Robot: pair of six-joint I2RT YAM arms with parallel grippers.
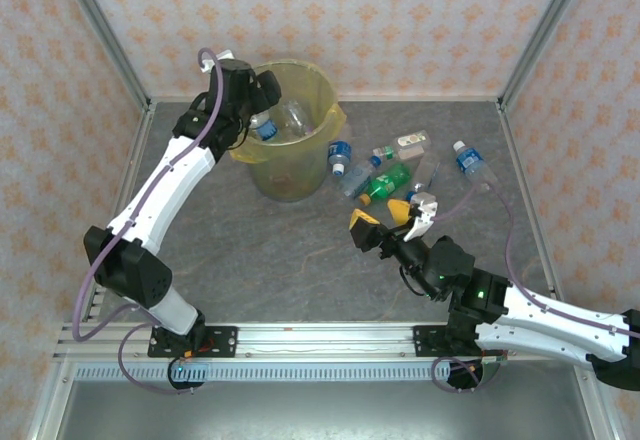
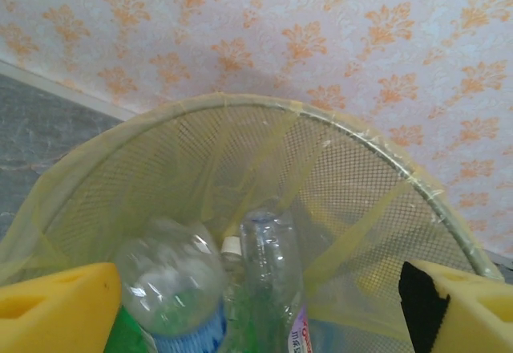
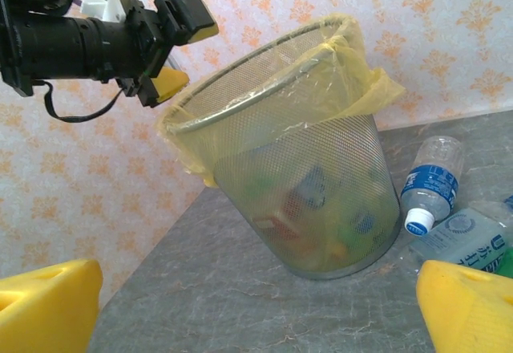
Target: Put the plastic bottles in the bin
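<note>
At the bottom right of the top view, the right gripper hovers above the grey table, its yellow pads spread wide with nothing between them. Just beyond it, toward the centre right, lies the loose cluster of bottles: a green bottle among clear ones, a blue-labelled bottle just beside the bin's foot, and a lone bottle off to the right.

Further up, left of centre, stands the bin, a mesh basket lined with a yellow bag. Inside, a round clear bottle with a blue label lies beside a taller clear bottle, over others. At the rim, the left gripper hangs above the mouth, jaws released and empty.

The step in hand looks like a drop-off by the left arm, with most bottles not yet binned. The next move probably calls for lifting that arm without snagging the liner. The right gripper must then descend on an outer bottle, jaws across its body, since round bottles roll.
</note>
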